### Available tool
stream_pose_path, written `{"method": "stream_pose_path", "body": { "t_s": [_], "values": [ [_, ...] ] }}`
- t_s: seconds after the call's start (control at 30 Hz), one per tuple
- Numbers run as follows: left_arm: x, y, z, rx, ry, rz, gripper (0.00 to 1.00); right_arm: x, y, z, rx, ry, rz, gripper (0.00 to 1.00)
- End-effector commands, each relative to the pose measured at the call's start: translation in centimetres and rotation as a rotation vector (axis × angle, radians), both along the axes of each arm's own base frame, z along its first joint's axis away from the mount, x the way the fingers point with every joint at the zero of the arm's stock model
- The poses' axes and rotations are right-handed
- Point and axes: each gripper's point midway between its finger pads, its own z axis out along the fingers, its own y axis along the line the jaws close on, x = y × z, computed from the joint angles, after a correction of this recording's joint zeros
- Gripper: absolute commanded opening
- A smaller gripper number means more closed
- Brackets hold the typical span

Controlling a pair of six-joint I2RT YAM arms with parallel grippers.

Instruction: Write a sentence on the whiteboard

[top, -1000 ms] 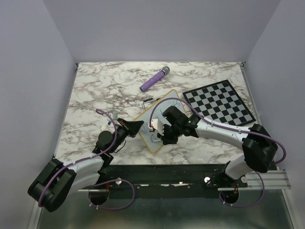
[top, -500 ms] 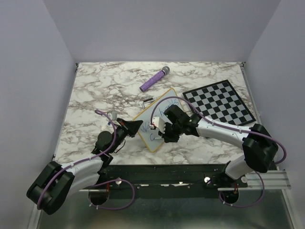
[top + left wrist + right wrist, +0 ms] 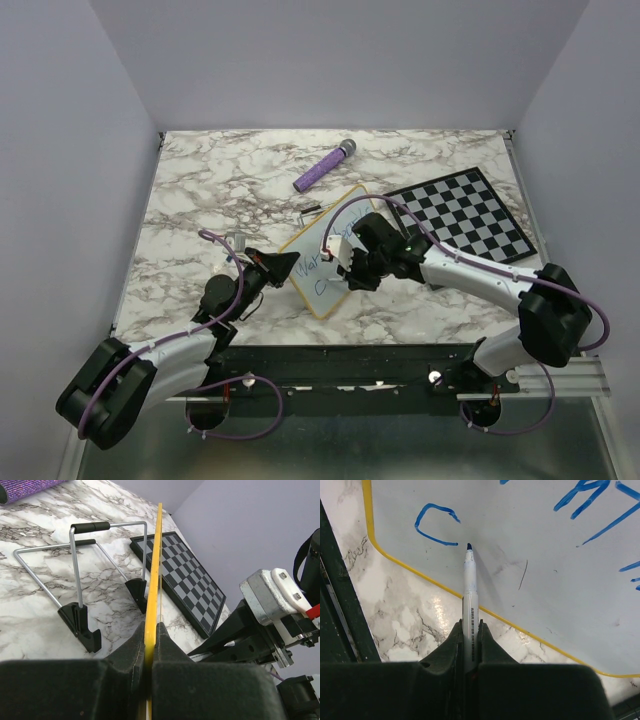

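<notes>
Up close, the right gripper (image 3: 470, 632) has its two black fingers pressed together on a white marker (image 3: 470, 587), which sticks straight out from between them. The blue tip of the marker sits just right of the lower end of a blue "C", the first stroke of the second line. Whether the tip actually touches the surface or hangs a hair above it cannot be told. That "C" lies near the lower left corner of the whiteboard (image 3: 530, 605), close to its yellow frame. More blue strokes of the sentence (image 3: 592, 505) run across the upper right of the right wrist view.

The left gripper (image 3: 149, 647) is closed on the yellow edge of the board, seen edge-on and running up between the fingers. Behind the board, a wire stand (image 3: 80, 565) ends in two black feet (image 3: 82, 625) that rest on the marble table (image 3: 35, 610).

From above, the board stands tilted between the two arms, nearer the table's front than its back. The chessboard (image 3: 462, 214) lies flat to the right of it and a little farther back. A purple tube (image 3: 322, 168) with a grey end lies well apart, toward the rear of the table.
</notes>
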Motion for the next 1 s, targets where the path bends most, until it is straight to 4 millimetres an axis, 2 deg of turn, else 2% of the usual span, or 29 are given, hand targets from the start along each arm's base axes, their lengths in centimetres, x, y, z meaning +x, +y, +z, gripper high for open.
{"method": "stream_pose_path", "body": {
  "t_s": [0.0, 0.3, 0.47, 0.7, 0.97],
  "values": [
    [-0.3, -0.1, -0.1, 0.0, -0.012, -0.012, 0.0, 0.6, 0.1, 0.3, 0.007, -0.009, -0.021, 0.0],
    [-0.4, -0.3, -0.1, -0.002, -0.016, -0.026, 0.0, 0.7, 0.5, 0.2, 0.006, 0.003, -0.02, 0.01],
    [-0.4, -0.5, -0.1, -0.005, -0.016, -0.034, 0.0, 1.7, 0.5, 0.6, 0.016, -0.029, -0.079, 0.01],
    [-0.5, -0.4, -0.1, 0.001, -0.017, -0.033, 0.0, 2.7, -0.4, 0.6, 0.011, -0.041, -0.135, 0.0],
    [-0.3, -0.4, 0.1, 0.008, -0.024, -0.029, 0.0, 2.4, -1.0, 0.2, 0.002, -0.025, -0.121, 0.0]
  ]
}}
